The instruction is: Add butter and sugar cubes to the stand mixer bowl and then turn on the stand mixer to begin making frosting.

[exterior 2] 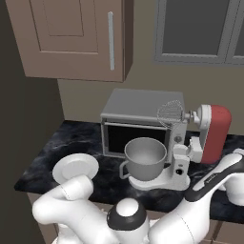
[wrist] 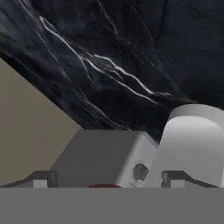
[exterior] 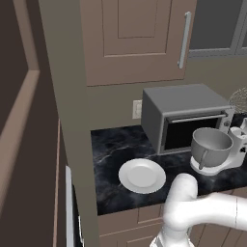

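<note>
The stand mixer (exterior 2: pixel 190 147) stands on the dark marble counter (exterior: pixel 113 149) in front of the grey microwave (exterior: pixel 181 116), its red head tipped up and back with the whisk toward the microwave. The grey bowl (exterior 2: pixel 144 156) sits on its white base, handle toward the white plate (exterior: pixel 142 175). In the hand view the gripper (wrist: pixel 107 178) looks down onto the mixer's white column just beyond its fingertips, which stand wide apart, holding nothing visible.

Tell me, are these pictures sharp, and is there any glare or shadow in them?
Left base view: soft and slightly blurred, no glare, with a faint shadow around the plate. Right base view: even light, the bowl shaded inside, the whisk a faint see-through mesh. Hand view: the white veins in the counter look smeared, and the mixer appears flat grey.
</note>
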Tool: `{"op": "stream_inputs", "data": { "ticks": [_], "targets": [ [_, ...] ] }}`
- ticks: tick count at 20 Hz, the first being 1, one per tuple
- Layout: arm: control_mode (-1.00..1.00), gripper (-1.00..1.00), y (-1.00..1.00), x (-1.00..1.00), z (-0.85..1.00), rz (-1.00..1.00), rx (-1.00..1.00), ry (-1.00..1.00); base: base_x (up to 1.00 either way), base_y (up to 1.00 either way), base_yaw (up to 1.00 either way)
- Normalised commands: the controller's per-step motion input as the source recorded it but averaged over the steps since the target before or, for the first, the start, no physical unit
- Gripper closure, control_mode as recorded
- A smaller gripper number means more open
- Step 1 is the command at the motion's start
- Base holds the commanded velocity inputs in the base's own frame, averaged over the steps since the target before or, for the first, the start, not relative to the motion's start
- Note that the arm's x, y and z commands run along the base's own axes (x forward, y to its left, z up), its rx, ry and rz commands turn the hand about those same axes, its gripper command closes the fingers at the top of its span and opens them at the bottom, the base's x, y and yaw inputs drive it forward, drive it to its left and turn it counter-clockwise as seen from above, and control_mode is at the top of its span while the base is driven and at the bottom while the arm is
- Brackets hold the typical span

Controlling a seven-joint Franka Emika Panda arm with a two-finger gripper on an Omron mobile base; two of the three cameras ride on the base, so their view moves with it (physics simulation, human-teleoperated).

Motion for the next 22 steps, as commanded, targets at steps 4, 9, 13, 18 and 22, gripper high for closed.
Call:
{"op": "stream_inputs", "data": {
  "ticks": [4,9,13,18,22],
  "targets": [
    [-1.0,-1.0,0.49,-0.11,0.39,0.06,-0.02,0.0,0.0,0.0,0.0],
    [-1.0,-1.0,0.52,-0.12,0.54,0.08,-0.06,0.0,0.0,0.0,0.0],
    [-1.0,-1.0,0.57,-0.13,0.59,0.09,-0.08,0.0,0.0,0.0,0.0],
    [-1.0,-1.0,0.61,-0.08,0.35,0.12,-0.06,0.02,0.0,0.0,0.0],
    [-1.0,-1.0,0.68,-0.02,0.31,0.21,-0.07,0.08,0.0,0.0,0.0]
  ]
}}
